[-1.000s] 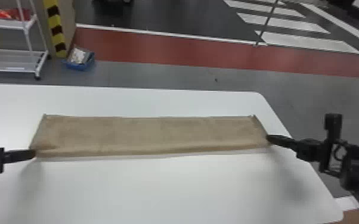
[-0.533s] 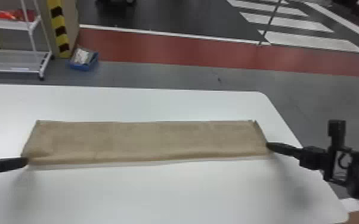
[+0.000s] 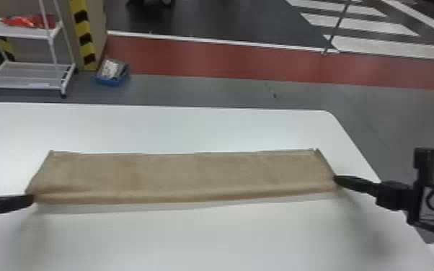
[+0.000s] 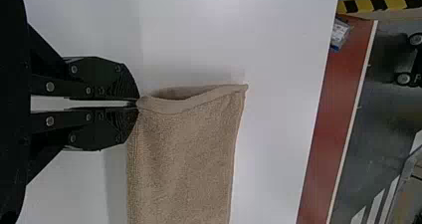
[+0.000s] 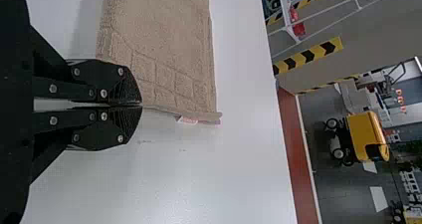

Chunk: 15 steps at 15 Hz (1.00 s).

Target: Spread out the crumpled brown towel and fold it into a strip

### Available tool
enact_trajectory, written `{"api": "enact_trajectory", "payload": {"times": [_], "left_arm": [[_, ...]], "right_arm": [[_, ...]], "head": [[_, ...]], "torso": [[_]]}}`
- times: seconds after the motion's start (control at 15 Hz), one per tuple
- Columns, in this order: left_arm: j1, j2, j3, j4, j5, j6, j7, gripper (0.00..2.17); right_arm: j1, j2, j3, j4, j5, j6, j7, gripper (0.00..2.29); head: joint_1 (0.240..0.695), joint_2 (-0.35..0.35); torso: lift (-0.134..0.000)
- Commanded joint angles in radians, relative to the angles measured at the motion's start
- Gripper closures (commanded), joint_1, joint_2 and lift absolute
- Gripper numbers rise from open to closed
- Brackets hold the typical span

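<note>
Slid toward the robot since the earlier frames, the brown towel [image 3: 191, 173] comes with the left end effector [image 3: 32, 199] and the right end effector [image 3: 336, 178], which move the same way. Beneath all three spreads the white bench [image 3: 209, 245], reaching well past both end effectors on their far side. The towel lies between them as a long strip, already spread and doubled, its far edge beyond the fingertips and resting on the bench. It looks light, limp and grippy, not fragile, though a careless pull could skew the layers. The best hold seems to be where each end effector has it, at the two near corners, with even tension between. Its pile is plain tan and fairly smooth, with a rounded fold along the near side and faint ripples close to the left end effector, where the layers gape a little. Each end effector is narrow, its fingers pressed together on a corner of cloth. Just beside the right one, a woven band of squares [image 5: 164, 79] crosses the towel's end, and a small pale tag [image 5: 188, 120] pokes out from the hem
</note>
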Motion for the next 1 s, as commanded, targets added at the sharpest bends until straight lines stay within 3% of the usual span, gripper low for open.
{"api": "enact_trajectory", "payload": {"times": [0.0, 0.07, 0.33, 0.47, 0.6, 0.93], "left_arm": [[0.003, 0.000, 0.004, -0.010, -0.006, -0.028, -0.003, 0.00], [0.003, 0.000, 0.018, -0.015, -0.009, -0.041, -0.003, 0.00], [-0.006, 0.025, 0.063, -0.024, -0.021, -0.044, -0.010, 0.04], [-0.077, 0.048, 0.038, 0.034, -0.052, -0.044, -0.012, 0.04], [-0.186, 0.071, -0.005, 0.143, -0.062, -0.044, -0.078, 0.04], [-0.382, 0.080, -0.140, 0.317, -0.065, -0.037, -0.095, 0.05]], "right_arm": [[0.002, 0.011, -0.001, -0.059, 0.010, 0.041, -0.002, 0.14], [0.006, 0.014, -0.004, -0.077, 0.010, 0.050, -0.004, 0.02], [-0.026, -0.008, -0.007, -0.085, 0.029, 0.068, -0.012, 0.06], [-0.098, -0.034, 0.008, -0.033, 0.033, 0.068, -0.007, 0.06], [-0.190, -0.043, 0.036, 0.042, 0.035, 0.053, 0.034, 0.06], [-0.380, -0.044, 0.215, 0.176, 0.190, 0.062, 0.099, 0.05]], "head": [[0.695, -0.192], [0.695, -0.189], [0.695, -0.160], [0.695, -0.151], [0.695, -0.139], [0.695, -0.119]], "torso": [[-0.123], [-0.123], [-0.123], [-0.123], [-0.123], [-0.123]]}}
